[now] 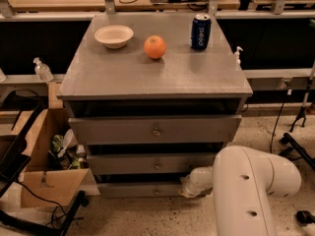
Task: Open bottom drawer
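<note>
Three-drawer cabinet (147, 77); pincer (186, 189) at bottom drawer (140, 190)

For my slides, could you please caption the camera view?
White robot gripper at right end of narrow grey wooden bottom drawer.

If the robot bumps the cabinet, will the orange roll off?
It could probably roll: the orange is round and sits loose on the flat cabinet top. It lies far from the front edge, so falling seems unlikely. The gripper is low at the bottom drawer, so any jolt would likely be small.
</note>
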You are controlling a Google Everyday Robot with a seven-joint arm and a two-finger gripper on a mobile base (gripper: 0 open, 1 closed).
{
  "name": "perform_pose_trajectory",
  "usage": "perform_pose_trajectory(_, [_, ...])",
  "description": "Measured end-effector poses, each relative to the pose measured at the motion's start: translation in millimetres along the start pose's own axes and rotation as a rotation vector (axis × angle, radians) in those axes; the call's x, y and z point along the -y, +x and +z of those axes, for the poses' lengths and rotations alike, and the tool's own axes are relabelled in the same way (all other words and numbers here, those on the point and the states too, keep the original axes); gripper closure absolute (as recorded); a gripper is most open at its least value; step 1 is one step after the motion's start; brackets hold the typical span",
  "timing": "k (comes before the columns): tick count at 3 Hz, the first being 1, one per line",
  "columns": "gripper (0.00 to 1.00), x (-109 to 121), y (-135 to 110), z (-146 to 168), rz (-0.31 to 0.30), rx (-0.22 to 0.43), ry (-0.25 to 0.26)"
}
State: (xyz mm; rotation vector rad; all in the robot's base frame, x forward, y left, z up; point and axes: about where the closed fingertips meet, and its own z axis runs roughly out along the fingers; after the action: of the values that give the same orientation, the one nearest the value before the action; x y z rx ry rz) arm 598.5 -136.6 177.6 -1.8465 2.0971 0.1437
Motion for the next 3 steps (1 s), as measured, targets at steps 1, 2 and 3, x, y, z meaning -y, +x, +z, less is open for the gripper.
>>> perform_pose_trajectory(1, [1.00, 0.0, 0.0, 0.0, 0.000, 0.000, 0.000])
perform_pose_trajectory(2, [1.00, 0.0, 0.0, -0.1, 0.000, 0.000, 0.000])
perform_pose_trajectory(3, [1.00, 0.0, 0.0, -0.1, 0.000, 0.000, 0.000])
